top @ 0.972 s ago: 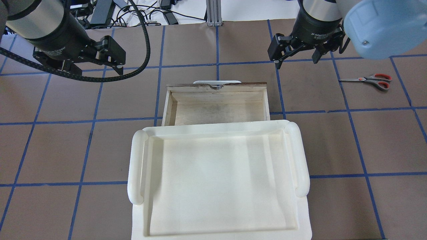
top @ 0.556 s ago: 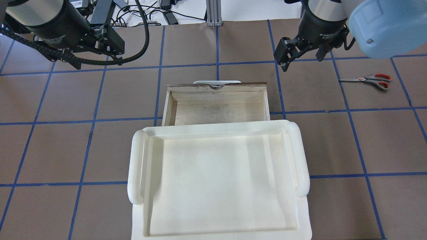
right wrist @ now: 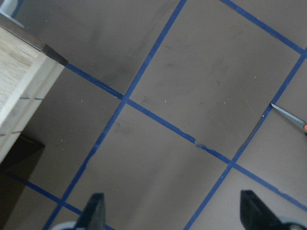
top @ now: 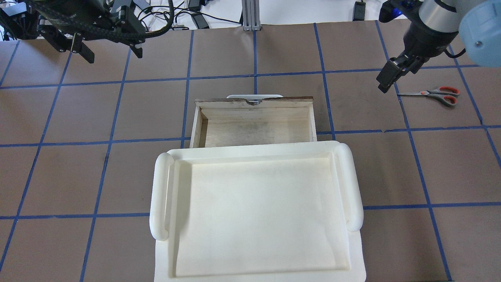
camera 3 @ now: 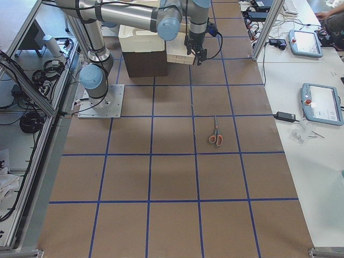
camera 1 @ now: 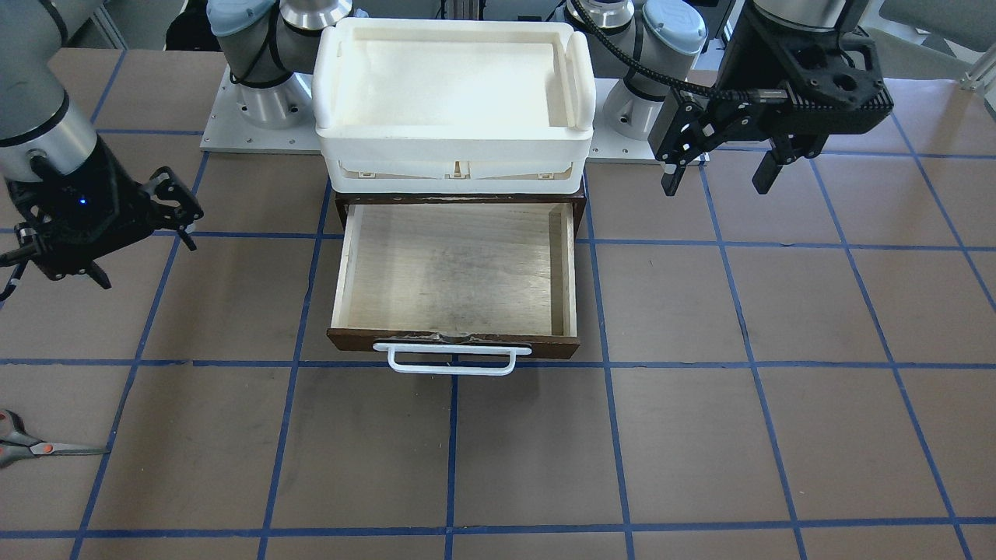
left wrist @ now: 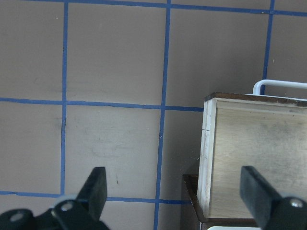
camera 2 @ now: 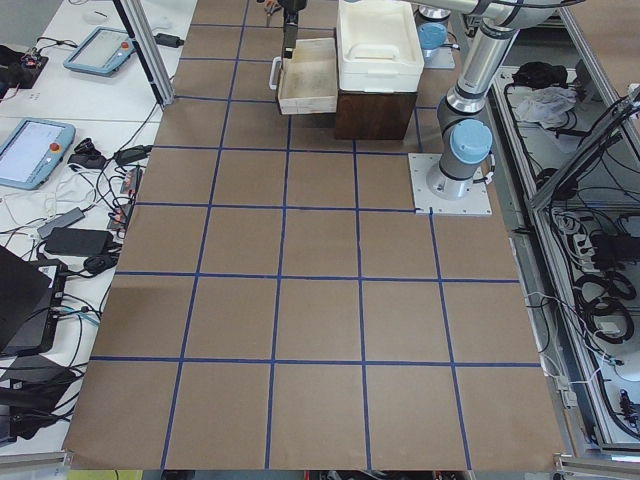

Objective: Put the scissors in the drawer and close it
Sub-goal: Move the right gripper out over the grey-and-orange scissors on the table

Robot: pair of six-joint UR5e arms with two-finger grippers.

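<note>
The scissors (top: 434,94) lie flat on the brown table at the right, blades pointing toward the drawer; they also show in the front view (camera 1: 31,445) and the right side view (camera 3: 216,134), and a blade tip shows in the right wrist view (right wrist: 290,117). The drawer (top: 254,125) is pulled open and empty, its white handle (camera 1: 451,359) at the front. My right gripper (top: 385,80) is open and empty, hovering just left of the blade tips. My left gripper (top: 112,55) is open and empty at the far left, well away from the drawer (left wrist: 259,153).
A large white plastic tray (top: 160,196) sits on top of the dark cabinet (camera 1: 459,198) that holds the drawer. Blue tape lines grid the table. Cables and an aluminium post (top: 250,15) lie past the far edge.
My right gripper has moved right, toward the scissors, and turned. My left gripper has pulled back toward the table's far left edge. Scissors and drawer have not moved.
</note>
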